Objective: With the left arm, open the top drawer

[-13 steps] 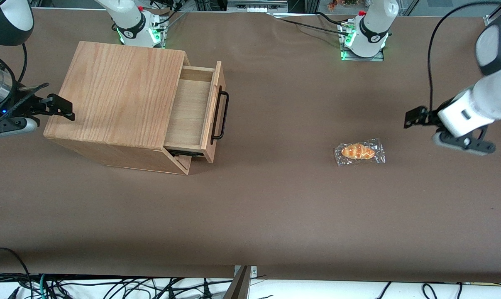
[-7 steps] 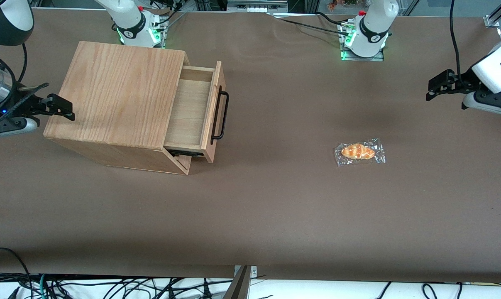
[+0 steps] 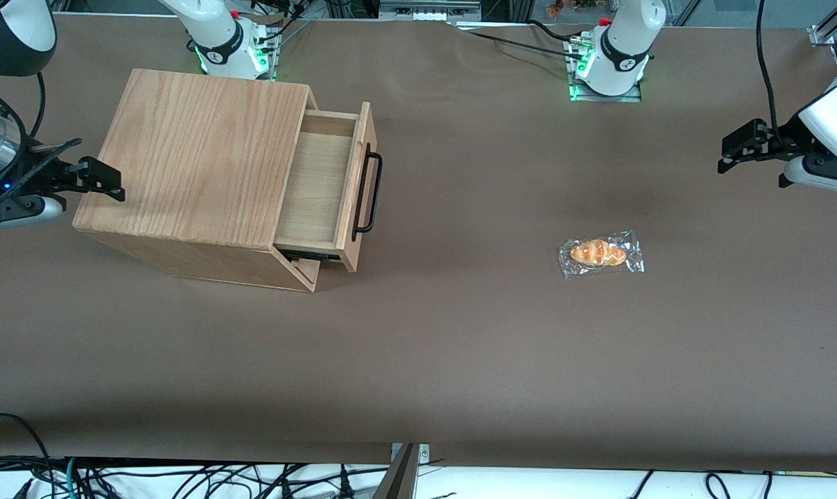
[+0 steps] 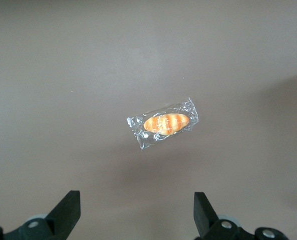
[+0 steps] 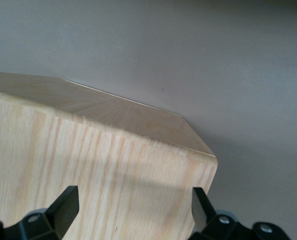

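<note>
Front view shows top drawer (image 3: 321, 181) pulled out of cabinet (image 3: 196, 166), gripper (image 3: 740, 147) spread, empty, well apart toward working arm's end above table (image 3: 460, 346); keep clear of handle (image 3: 369, 193).

Oak-grain top drawer (image 3: 354, 186), black handle (image 3: 369, 192); black gripper (image 3: 725, 157) above brown table (image 3: 460, 333); orange-striped bread (image 4: 164, 123).

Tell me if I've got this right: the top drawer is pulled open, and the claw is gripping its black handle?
Not quite. The top drawer is pulled open, but the front view shows the claw open and holding nothing, up over the working arm's end of the table, far from the black handle.
</note>
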Action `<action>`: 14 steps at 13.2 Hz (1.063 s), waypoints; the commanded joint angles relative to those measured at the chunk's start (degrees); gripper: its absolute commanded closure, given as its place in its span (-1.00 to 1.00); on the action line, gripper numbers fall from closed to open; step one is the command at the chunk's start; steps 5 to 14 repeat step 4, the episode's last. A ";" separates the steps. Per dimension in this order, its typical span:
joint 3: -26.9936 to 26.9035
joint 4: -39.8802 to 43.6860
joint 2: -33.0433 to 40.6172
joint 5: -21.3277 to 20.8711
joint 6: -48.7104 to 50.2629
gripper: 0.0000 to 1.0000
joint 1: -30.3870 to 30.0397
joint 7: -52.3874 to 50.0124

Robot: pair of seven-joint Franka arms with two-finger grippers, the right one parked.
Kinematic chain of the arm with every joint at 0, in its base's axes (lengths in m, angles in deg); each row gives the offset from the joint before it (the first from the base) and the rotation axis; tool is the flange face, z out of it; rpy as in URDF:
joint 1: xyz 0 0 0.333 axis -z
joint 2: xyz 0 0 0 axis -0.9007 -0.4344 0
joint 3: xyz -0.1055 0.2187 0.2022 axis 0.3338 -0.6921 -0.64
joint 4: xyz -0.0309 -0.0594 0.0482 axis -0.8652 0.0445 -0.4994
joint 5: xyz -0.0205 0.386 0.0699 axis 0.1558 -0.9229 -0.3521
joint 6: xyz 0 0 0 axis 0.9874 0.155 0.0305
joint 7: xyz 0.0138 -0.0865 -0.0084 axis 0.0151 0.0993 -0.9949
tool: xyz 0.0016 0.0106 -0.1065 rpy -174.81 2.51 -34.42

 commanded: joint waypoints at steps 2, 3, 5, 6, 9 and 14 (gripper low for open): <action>-0.34 2.20 -1.34 -1.64 1.04 -1.00 0.69 0.65; -0.34 2.20 -1.43 -1.64 1.04 -1.00 0.78 0.65; -0.34 2.29 -1.43 -1.64 1.04 -1.00 0.69 0.65; -0.34 2.29 -1.43 -1.64 1.04 -1.00 0.69 0.65; -0.34 2.29 -1.43 -1.64 1.04 -1.00 0.69 0.65; -0.34 2.29 -1.43 -1.64 1.04 -1.00 0.69 0.65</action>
